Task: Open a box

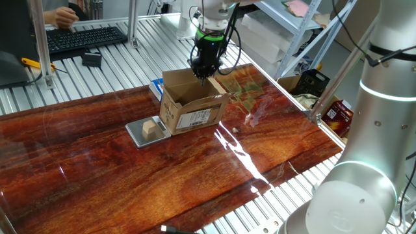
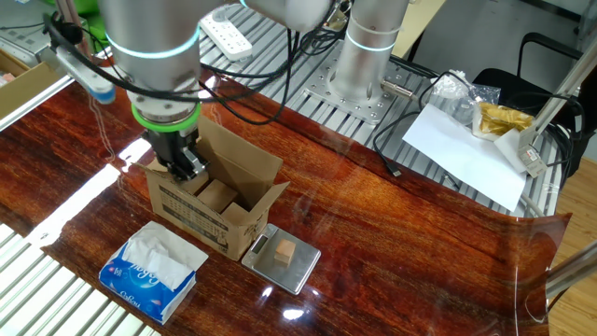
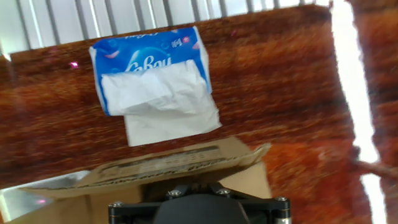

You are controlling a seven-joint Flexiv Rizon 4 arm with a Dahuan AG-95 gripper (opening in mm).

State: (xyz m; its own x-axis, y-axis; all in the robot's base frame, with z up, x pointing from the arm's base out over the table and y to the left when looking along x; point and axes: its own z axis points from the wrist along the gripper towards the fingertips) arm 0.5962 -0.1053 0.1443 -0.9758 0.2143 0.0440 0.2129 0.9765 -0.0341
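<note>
On the glossy reddish-brown wooden counter (image 1: 130, 175) stands the small brown corrugated cardboard box (image 1: 190, 107), near the counter's far edge in one fixed view. Its top flaps stand open and splayed outward, one rising tall at the back, and a white printed label with a barcode (image 1: 197, 118) faces the camera on one side wall. The other fixed view looks down into the open top, where brown cardboard shows inside.

Directly over the box hangs the black two-finger gripper (image 1: 203, 73) of the silver arm, pointing straight down, with a green glowing ring (image 2: 166, 116) just above it. Its fingers (image 2: 184, 164) are closed tight together with nothing seen between them, and their tips sit at the level of the flaps at one corner of the opening; whether they touch the cardboard cannot be told.

Just beside the box, against its short end, lies a flat grey square scale (image 2: 281, 258) carrying a tiny tan wooden cube (image 2: 284, 250). On another side of the box lies a soft blue-and-white tissue packet (image 2: 149, 273) with white tissue sticking out of its top; the hand view shows this packet beyond a printed flap of the box.

At the far end of the metal-slatted bench sits a black keyboard (image 1: 84, 37).
</note>
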